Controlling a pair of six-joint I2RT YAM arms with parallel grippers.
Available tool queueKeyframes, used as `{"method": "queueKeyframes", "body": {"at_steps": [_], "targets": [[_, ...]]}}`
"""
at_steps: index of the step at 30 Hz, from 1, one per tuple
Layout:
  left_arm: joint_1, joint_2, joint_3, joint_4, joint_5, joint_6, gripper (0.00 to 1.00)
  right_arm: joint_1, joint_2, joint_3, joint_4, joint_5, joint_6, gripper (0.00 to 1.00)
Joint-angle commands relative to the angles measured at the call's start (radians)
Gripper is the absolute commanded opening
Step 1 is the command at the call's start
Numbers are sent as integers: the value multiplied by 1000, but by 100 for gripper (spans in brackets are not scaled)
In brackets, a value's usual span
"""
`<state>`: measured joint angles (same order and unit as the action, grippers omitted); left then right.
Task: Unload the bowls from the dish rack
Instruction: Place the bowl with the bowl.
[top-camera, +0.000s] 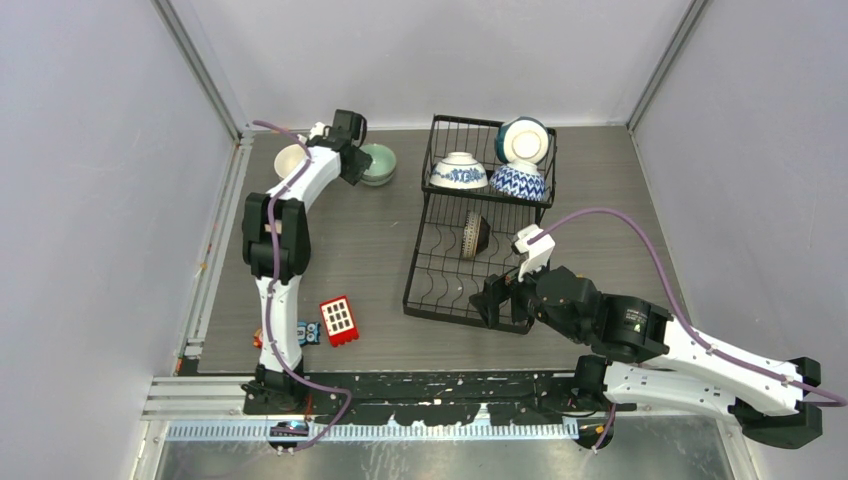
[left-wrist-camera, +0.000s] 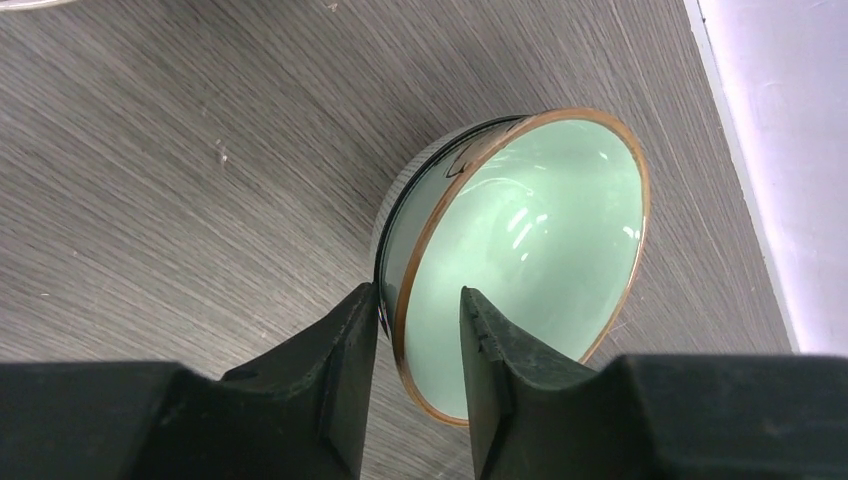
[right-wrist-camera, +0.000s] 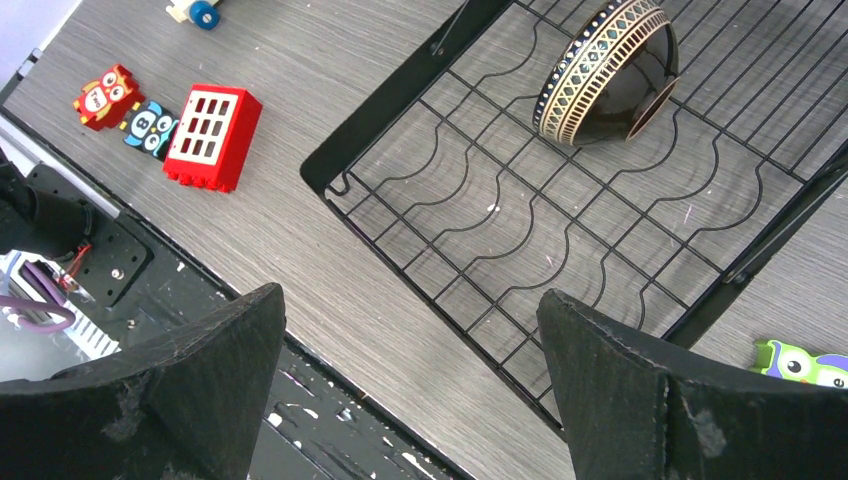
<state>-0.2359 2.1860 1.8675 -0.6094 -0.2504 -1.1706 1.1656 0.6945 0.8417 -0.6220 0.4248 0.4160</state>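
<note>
Top external view counts six bowls, one dish rack (top-camera: 441, 268), two arms and a few toy blocks (a red windowed block (top-camera: 338, 320) with owl blocks (top-camera: 306, 332) beside it near the left arm's base). Two bowls sit out on the table (top-camera: 380, 260) at its far left: a cream bowl (top-camera: 290, 160), partly hidden by the arm, and a pale green bowl (top-camera: 380, 164) just to its right. The left arm rises from its base, folds at the elbow and stretches to the far-left corner, wrist turned toward the green bowl. In the left wrist view the left gripper (left-wrist-camera: 418, 292) straddles that bowl's brown rim, one finger outside the wall and one inside; the jaws stand narrow, with a gap between the inner finger and the rim, so they are not clamped. The right arm lies low across the near right of the table, forearm reaching left, and the right gripper (top-camera: 495, 300) hangs over the rack's near edge, jaws spread wide with nothing between them. The rack's raised upper basket holds three bowls: a blue-and-white bowl (top-camera: 459, 171) and a blue net-patterned bowl (top-camera: 518, 183), both mouth down, and a teal-rimmed bowl (top-camera: 524, 139) propped on edge in the far right corner. The lower tier holds one dark banded bowl (top-camera: 475, 234) lying on its side in the curved slots.
</note>
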Motion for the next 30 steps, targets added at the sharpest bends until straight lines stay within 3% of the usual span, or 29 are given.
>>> {"method": "queueKeyframes", "body": {"at_steps": [1,10,30], "targets": [[7,-62,12,21,2,16,39,3,0,36,24,21,-13,100],[18,-152,-54,19,-6,58,43,4,-1,41,27,14,-4,100],[32,-90,-11,-24,-31,121,27,3,-27,36,10,26,4,100]]}}
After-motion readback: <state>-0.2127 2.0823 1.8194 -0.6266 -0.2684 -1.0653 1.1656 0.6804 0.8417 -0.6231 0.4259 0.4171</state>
